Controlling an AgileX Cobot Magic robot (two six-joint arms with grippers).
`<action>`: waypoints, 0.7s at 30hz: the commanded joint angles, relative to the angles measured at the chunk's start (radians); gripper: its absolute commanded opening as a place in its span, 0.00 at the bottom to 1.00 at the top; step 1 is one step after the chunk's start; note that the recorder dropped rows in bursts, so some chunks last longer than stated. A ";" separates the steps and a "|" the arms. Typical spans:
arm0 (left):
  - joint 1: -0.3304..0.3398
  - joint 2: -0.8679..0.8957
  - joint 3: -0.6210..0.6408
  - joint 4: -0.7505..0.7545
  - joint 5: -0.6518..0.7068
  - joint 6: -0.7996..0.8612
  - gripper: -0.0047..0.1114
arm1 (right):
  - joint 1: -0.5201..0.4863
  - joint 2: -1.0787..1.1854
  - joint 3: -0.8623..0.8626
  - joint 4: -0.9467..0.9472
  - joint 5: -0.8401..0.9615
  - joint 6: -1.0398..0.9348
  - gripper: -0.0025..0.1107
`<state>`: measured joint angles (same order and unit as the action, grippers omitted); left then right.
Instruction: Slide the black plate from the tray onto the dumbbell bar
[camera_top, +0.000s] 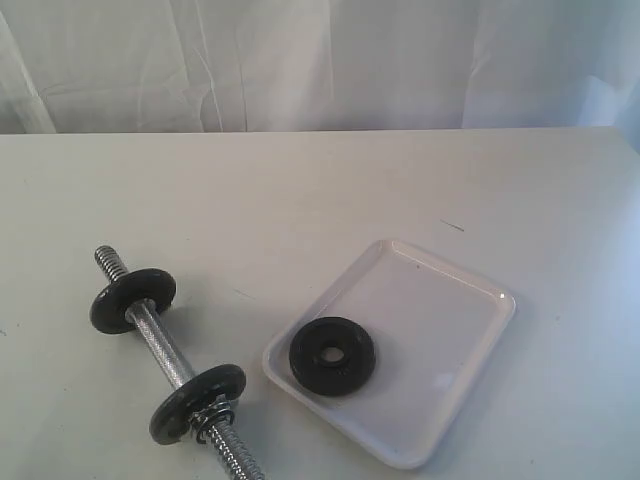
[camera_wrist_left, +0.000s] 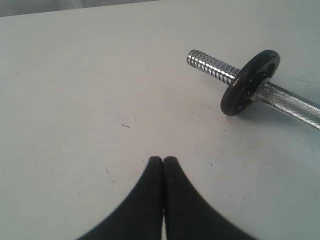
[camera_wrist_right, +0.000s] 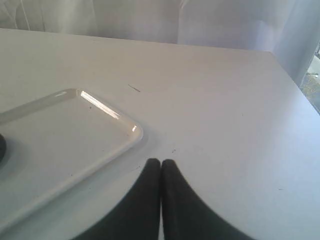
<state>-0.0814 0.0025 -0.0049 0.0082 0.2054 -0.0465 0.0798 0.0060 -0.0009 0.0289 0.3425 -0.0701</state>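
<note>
On tray (camera_top: 450, 315), black plate (camera_top: 333, 356), apart from right gripper (camera_wrist_right: 161, 163)

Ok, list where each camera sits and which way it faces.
Exterior view: off the arms, angled down on the table; shows dumbbell bar, tray holding the black plate; no arm visible.
Left wrist view: on the left arm, past the shut left gripper toward the bar's threaded end.
Right wrist view: on the right arm, past the shut right gripper toward the tray's corner.
Shared: exterior and left wrist, the bar; exterior and right wrist, the tray.
</note>
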 joint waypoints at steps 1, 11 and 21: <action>0.000 -0.002 0.005 -0.001 -0.003 -0.002 0.05 | 0.001 -0.006 0.001 0.004 -0.003 -0.004 0.02; 0.000 -0.002 0.005 0.001 -0.003 0.088 0.05 | 0.001 -0.006 0.001 0.004 -0.003 -0.004 0.02; 0.000 -0.002 0.005 0.001 -0.003 0.143 0.05 | 0.001 -0.006 0.001 0.004 -0.003 -0.004 0.02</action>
<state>-0.0814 0.0025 -0.0049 0.0122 0.2054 0.0908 0.0798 0.0060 -0.0009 0.0289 0.3425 -0.0701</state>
